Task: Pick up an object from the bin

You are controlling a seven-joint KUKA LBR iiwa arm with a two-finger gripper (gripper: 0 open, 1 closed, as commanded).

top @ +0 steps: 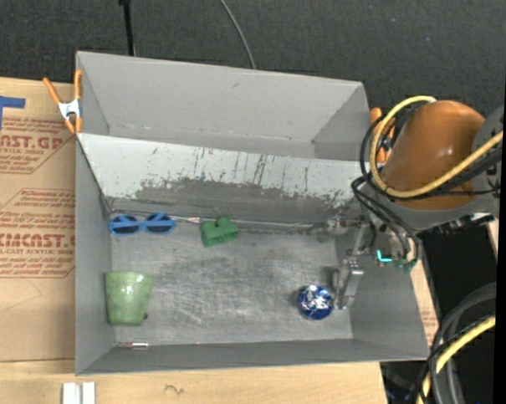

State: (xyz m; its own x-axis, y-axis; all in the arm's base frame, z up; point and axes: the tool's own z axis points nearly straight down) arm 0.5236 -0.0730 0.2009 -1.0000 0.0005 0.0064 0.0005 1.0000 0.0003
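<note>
The grey metal bin (239, 138) is holding scattered things. A pale green cup (127, 297) is lying front left; blue toy glasses (141, 225) and a small green piece (218, 231) are lying along the back wall. A blue-and-white ball (315, 303) is sitting front right, the gripper (344, 293) hanging just beside it, open or closed I cannot tell.

The arm (454, 206) comes in from the right, its upper part capped by a rounded orange cover (431, 154) with yellow and black cables (381, 148) looped about it. Below the cover the wrist (385, 245) angles down and to the left, and the pincer (343, 295) hangs low, pointing downward.
</note>
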